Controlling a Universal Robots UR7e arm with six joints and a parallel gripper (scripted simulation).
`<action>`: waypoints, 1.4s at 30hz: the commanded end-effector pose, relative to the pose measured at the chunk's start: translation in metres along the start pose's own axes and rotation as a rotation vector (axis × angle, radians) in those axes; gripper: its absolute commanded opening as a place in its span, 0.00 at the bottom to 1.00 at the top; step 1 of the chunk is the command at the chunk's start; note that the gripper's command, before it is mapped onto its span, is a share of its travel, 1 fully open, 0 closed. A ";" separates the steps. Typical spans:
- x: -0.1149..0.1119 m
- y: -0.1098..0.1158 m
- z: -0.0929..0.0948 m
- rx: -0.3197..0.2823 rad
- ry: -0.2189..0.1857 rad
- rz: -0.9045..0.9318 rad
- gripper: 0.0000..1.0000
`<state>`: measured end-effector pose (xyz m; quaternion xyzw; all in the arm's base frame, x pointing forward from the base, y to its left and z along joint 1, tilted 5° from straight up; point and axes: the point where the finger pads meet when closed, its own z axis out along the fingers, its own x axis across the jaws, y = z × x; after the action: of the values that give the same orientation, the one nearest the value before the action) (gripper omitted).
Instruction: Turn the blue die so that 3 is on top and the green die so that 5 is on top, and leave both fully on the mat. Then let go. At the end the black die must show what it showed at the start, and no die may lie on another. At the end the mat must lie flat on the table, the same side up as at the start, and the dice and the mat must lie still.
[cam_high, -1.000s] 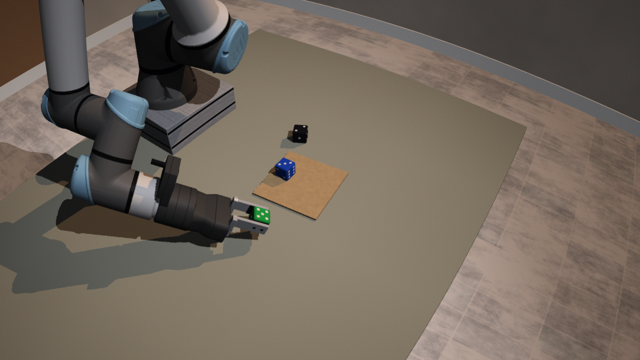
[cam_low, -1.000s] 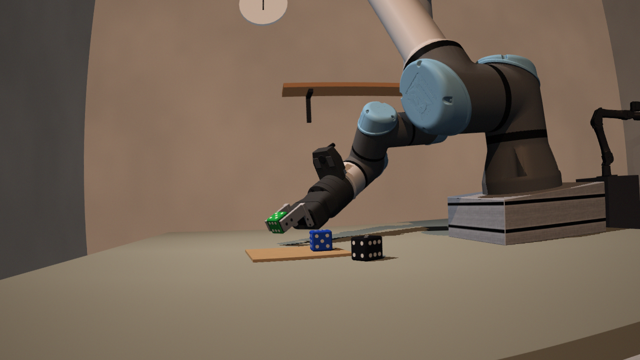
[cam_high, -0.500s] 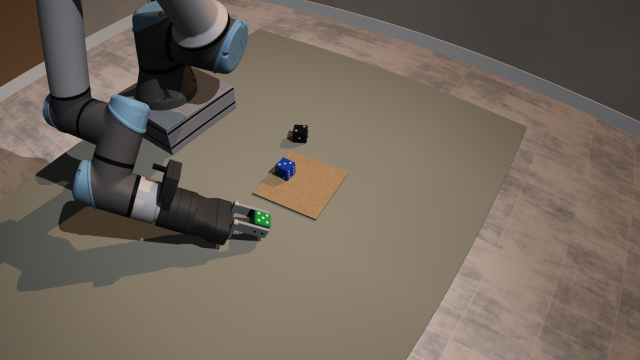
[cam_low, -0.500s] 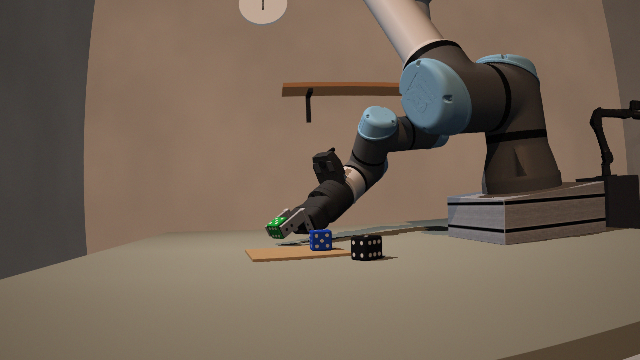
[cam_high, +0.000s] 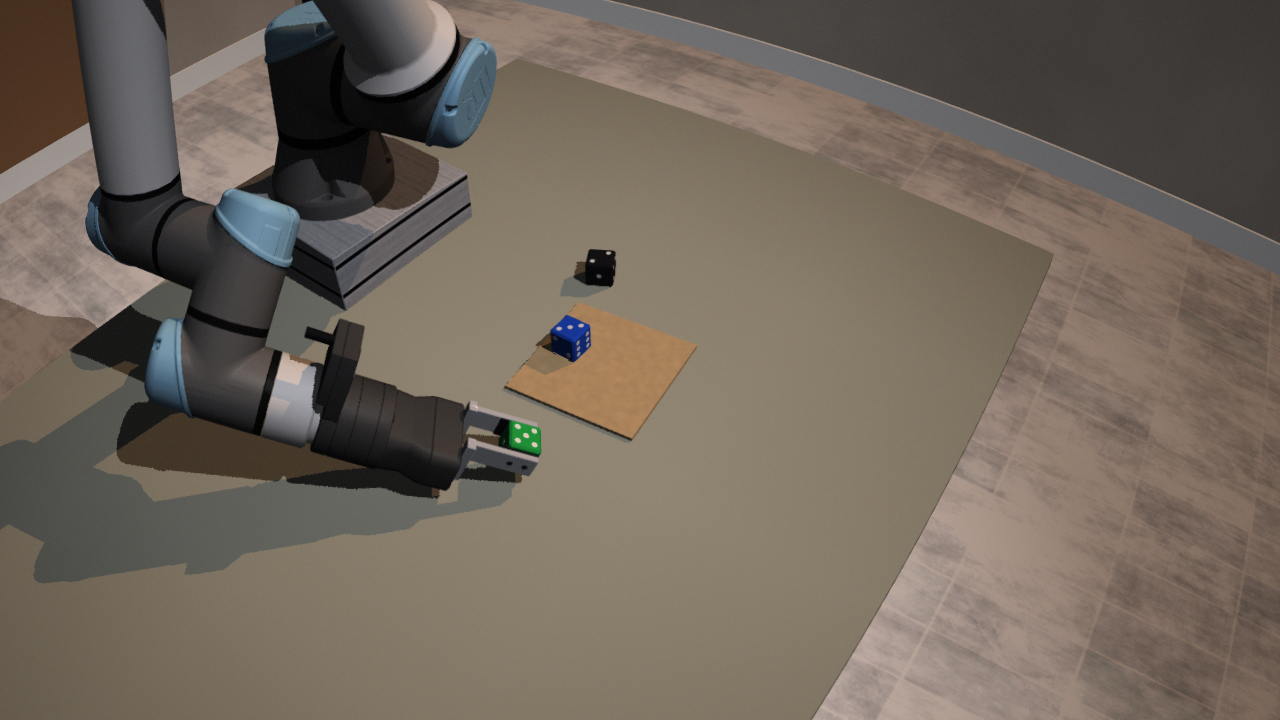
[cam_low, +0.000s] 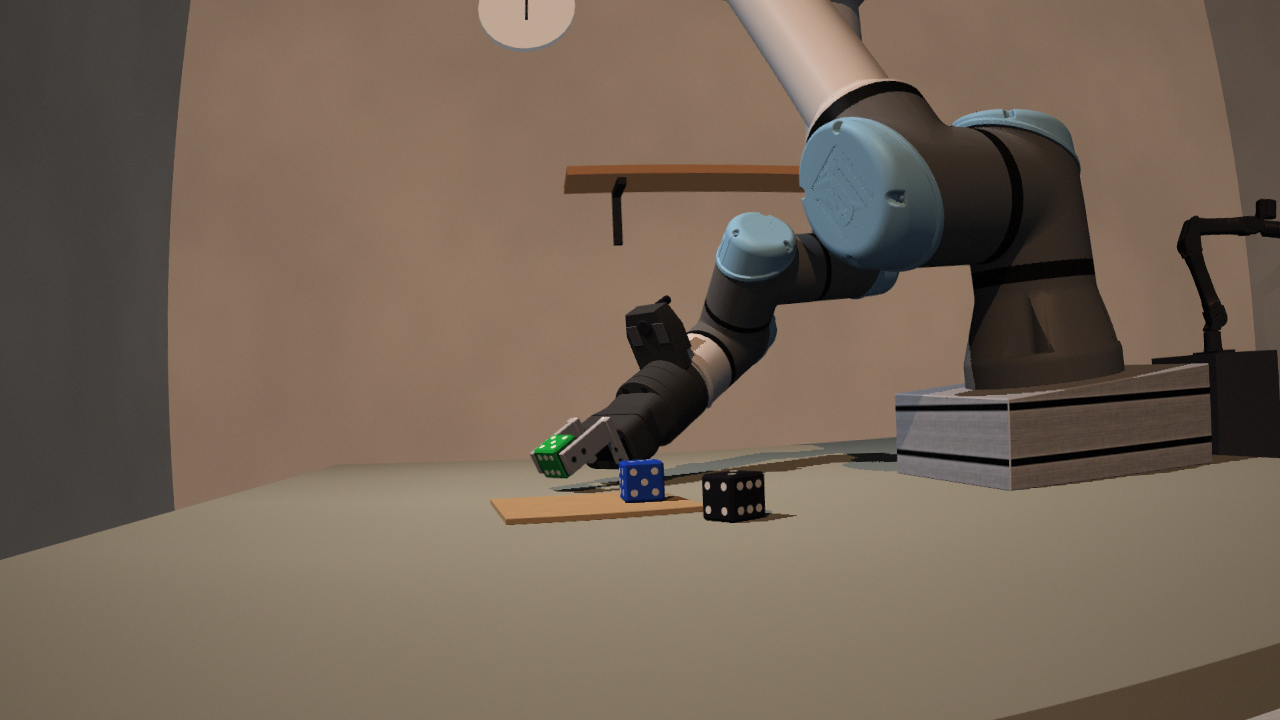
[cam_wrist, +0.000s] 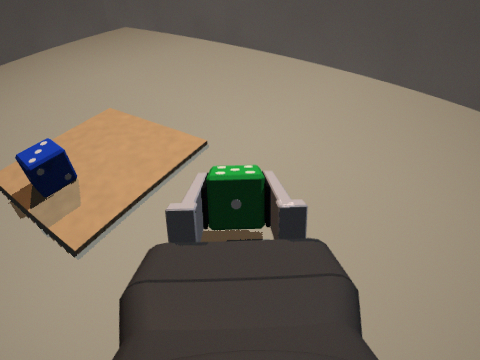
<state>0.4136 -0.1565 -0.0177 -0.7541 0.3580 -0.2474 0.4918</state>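
Greenish-grey table (cam_high: 716, 573) (cam_low: 537, 617) (cam_wrist: 350, 150) was nearest in the exterior view, running under everything. Robot arm (cam_high: 228, 295) (cam_low: 1029, 197) stood on a striped block (cam_high: 402, 234) (cam_low: 1100, 429) and reached out low, its wrist slanting down. Cork-coloured mat (cam_high: 617, 385) (cam_low: 572, 510) (cam_wrist: 135, 150) lay flat on the table. Gripper (cam_high: 526, 442) (cam_low: 553, 456) (cam_wrist: 235, 189) was off one side of the mat, grasping the green die between both fingers. Green die (cam_high: 524, 437) (cam_low: 553, 457) (cam_wrist: 236, 200) was held up off the table, slightly tilted, 5 on its upper face, not on the mat. Blue die (cam_high: 571, 338) (cam_low: 641, 480) (cam_wrist: 46, 167) sat on the mat near one edge, 3 on top, 5 facing the exterior view. Black die (cam_high: 600, 267) (cam_low: 733, 496) rested on the table near the mat, off it, 2 on top. Dice were all apart, none stacked.
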 end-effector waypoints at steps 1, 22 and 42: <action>0.000 0.000 0.000 0.000 0.001 -0.001 0.57; 0.000 0.002 0.001 0.000 0.001 -0.001 0.57; 0.000 0.008 0.004 0.000 0.001 -0.001 0.57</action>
<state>0.4143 -0.1561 -0.0274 -0.7541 0.3580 -0.2473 0.4919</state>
